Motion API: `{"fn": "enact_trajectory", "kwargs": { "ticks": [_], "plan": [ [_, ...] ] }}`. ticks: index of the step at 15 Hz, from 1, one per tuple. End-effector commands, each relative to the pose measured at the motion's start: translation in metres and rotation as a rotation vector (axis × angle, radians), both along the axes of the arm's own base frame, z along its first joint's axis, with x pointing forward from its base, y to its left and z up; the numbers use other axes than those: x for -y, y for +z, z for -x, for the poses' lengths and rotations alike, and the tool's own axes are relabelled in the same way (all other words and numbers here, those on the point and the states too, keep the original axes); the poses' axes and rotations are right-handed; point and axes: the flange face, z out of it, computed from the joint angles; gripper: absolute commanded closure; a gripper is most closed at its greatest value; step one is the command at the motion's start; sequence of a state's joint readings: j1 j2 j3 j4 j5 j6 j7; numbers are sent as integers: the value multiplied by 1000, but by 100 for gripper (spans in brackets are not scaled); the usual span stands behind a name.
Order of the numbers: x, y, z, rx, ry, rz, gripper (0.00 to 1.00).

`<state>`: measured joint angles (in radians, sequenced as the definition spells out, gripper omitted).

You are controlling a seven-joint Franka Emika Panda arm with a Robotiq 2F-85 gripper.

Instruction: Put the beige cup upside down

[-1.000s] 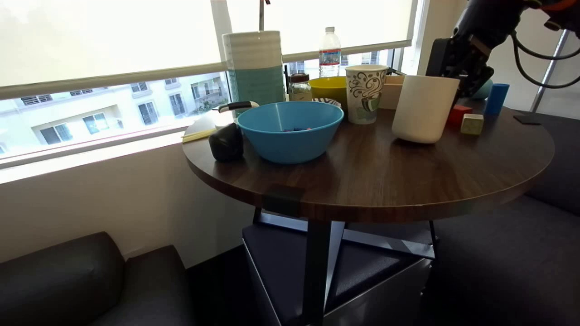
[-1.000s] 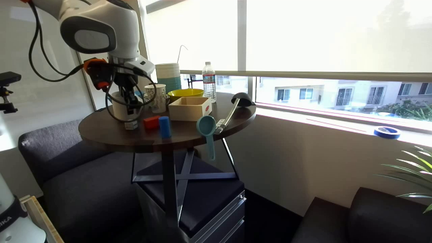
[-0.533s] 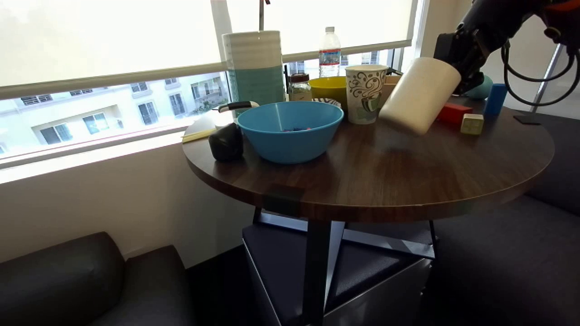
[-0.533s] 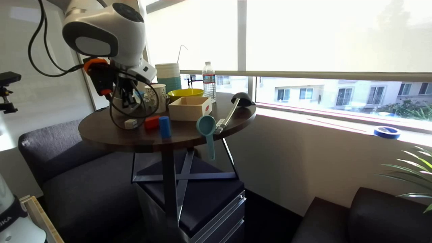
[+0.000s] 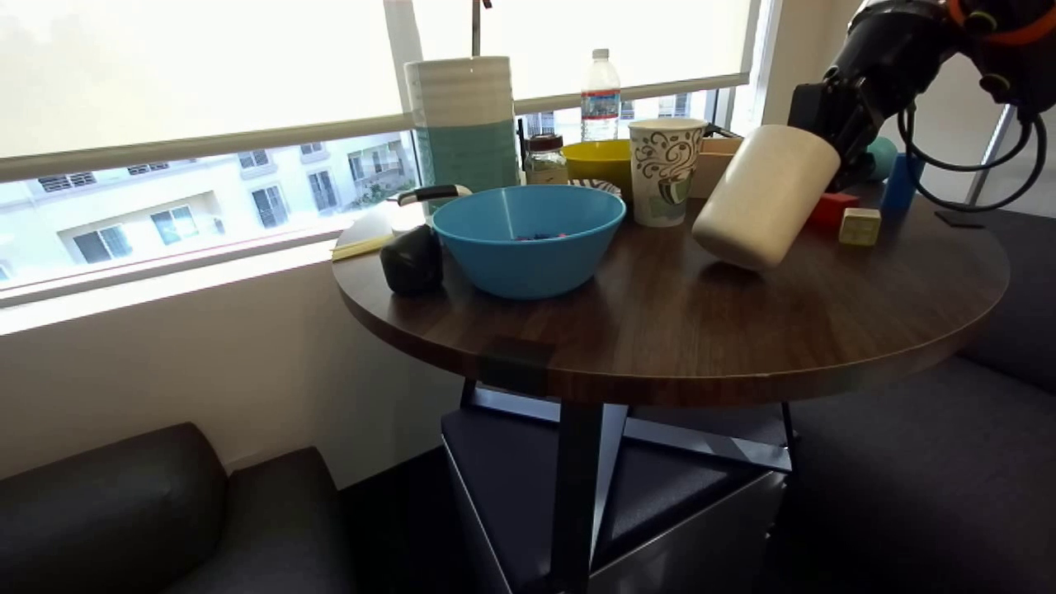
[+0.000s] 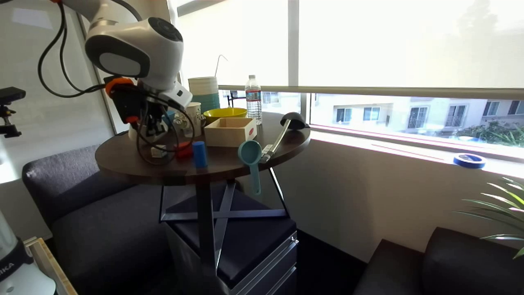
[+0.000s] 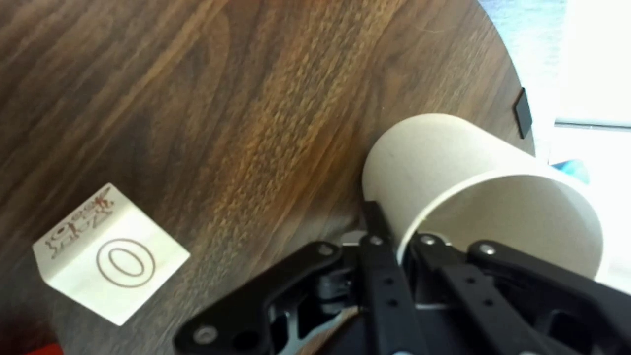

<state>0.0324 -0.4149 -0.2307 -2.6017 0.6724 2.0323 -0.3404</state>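
Observation:
The beige cup point(image 5: 763, 198) is tilted over the round wooden table point(image 5: 660, 330) in an exterior view, its mouth toward the upper right and its closed base toward the lower left. The base is at or just above the tabletop; I cannot tell if it touches. My gripper point(image 7: 400, 244) is shut on the cup's wall at the rim, one finger inside and one outside. In the wrist view the cup point(image 7: 424, 158) shows its open mouth facing right and toward the camera. In an exterior view the arm and cables hide most of the cup point(image 6: 133, 134).
A wooden cube point(image 7: 118, 261) lies beside the cup, near a red block point(image 6: 185, 150) and a blue cylinder point(image 6: 199, 154). A patterned cup point(image 5: 664, 169) and blue bowl point(image 5: 528, 252) stand to the cup's left in that view. A wooden box point(image 6: 227, 136) and bottle point(image 6: 254, 102) stand behind.
The cup was nearly upright in the gripper. It then rose and tilted, base swinging left, and now is lower again, still tilted. The arm moved with it.

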Motion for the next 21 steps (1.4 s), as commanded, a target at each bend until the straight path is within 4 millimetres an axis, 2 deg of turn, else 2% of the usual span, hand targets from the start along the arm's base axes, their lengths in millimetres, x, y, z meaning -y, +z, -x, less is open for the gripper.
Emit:
{"fn": "enact_trajectory", "kwargs": {
  "ticks": [1,12,18,21],
  "plan": [
    [-1,-5,-11,-16,17,8,76],
    [2,1,-8,-33,13,120,1],
    [1,7,-4,-78,4,219,0],
    [-2,13,-3,-65,8,214,0]
  ]
}}
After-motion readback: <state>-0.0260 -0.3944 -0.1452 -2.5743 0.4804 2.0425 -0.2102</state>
